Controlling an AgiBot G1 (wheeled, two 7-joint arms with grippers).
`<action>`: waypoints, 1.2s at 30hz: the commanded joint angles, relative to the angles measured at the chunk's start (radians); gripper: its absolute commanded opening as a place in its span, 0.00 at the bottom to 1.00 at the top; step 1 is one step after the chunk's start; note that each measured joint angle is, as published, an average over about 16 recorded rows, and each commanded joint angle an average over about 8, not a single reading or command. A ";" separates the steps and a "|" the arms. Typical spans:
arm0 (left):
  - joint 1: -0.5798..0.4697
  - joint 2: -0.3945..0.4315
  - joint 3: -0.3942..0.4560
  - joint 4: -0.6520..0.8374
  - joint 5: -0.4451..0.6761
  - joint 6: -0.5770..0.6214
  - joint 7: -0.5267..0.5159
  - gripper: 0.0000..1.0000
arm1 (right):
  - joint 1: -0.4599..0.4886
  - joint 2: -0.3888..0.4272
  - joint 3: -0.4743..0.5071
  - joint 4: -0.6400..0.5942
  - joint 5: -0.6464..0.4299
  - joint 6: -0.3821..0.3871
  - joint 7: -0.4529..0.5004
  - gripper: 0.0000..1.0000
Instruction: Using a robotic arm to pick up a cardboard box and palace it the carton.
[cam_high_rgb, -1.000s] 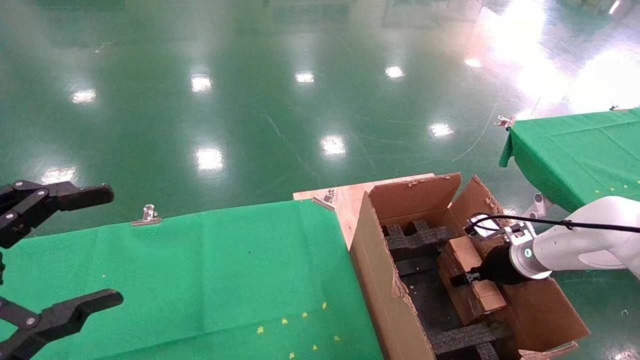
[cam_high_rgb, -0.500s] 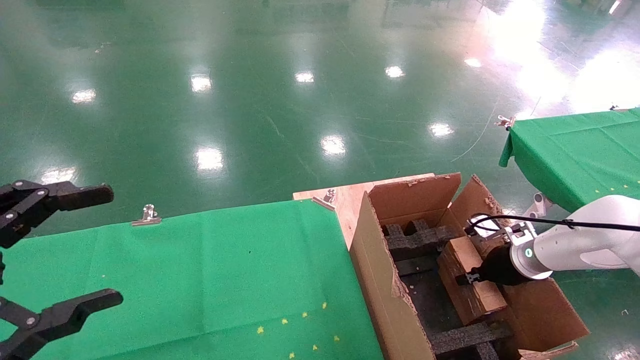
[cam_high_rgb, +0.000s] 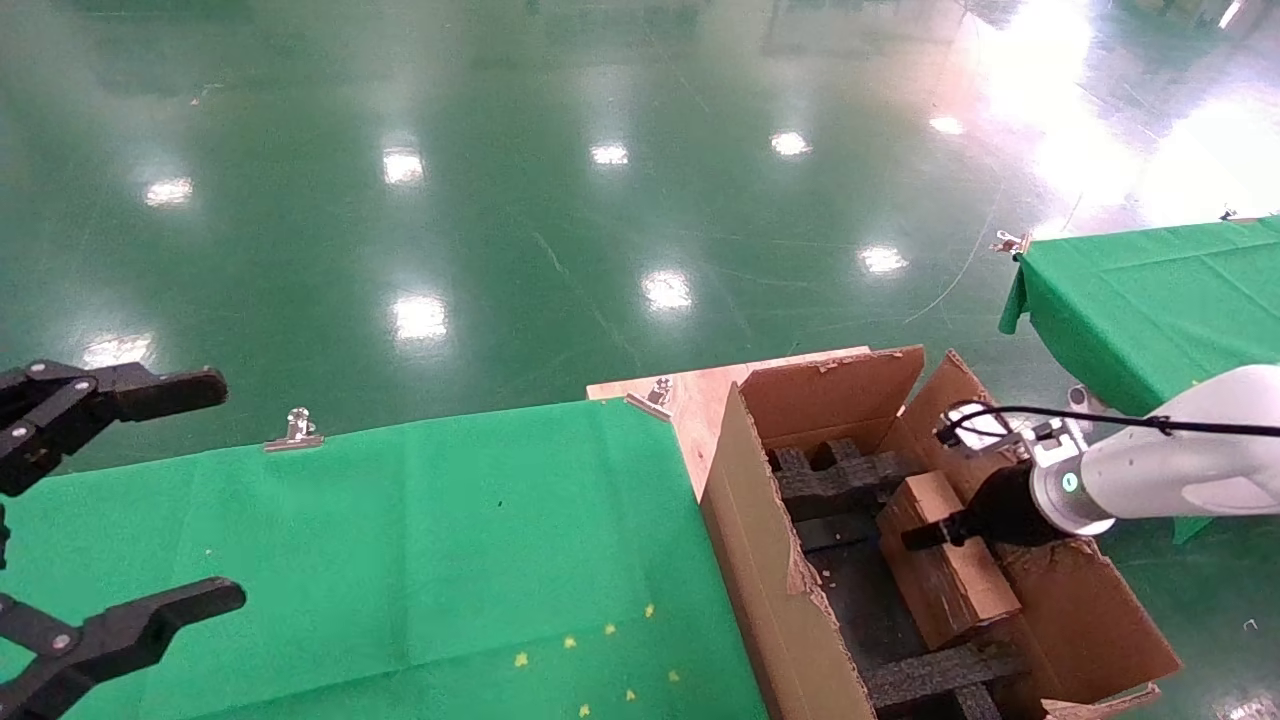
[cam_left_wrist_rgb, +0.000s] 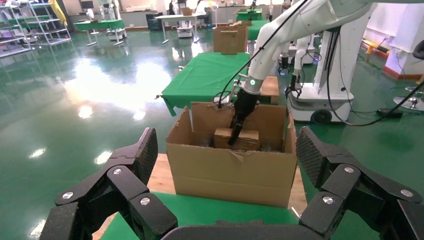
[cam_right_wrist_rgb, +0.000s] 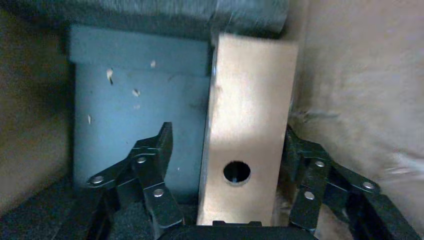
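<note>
- The fingers of the right gripper are spread open on either side of the cardboard box; a gap is seen between the box and one finger, while contact at the other finger cannot be told.
- The cardboard box is found inside the carton, lying against the carton's right-hand wall among black foam inserts.
- A small round hole is shown in the narrow face of the box turned toward the right wrist camera.
- The robotic arm on the right is reached in over the carton's right side, with its gripper just above the box.
- The left gripper is held apart over the green-covered tabletop, its fingers wide open with nothing between them.
- The carton is set just beside the tabletop's right edge.
</note>
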 joint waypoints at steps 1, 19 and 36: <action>0.000 0.000 0.000 0.000 0.000 0.000 0.000 1.00 | 0.014 0.008 -0.001 0.013 -0.006 0.005 0.002 1.00; 0.000 0.000 0.000 0.000 0.000 0.000 0.000 1.00 | 0.328 0.159 0.073 0.354 -0.046 0.043 -0.023 1.00; 0.000 0.000 0.000 0.000 0.000 0.000 0.000 1.00 | 0.372 0.267 0.307 0.539 0.430 -0.284 -0.255 1.00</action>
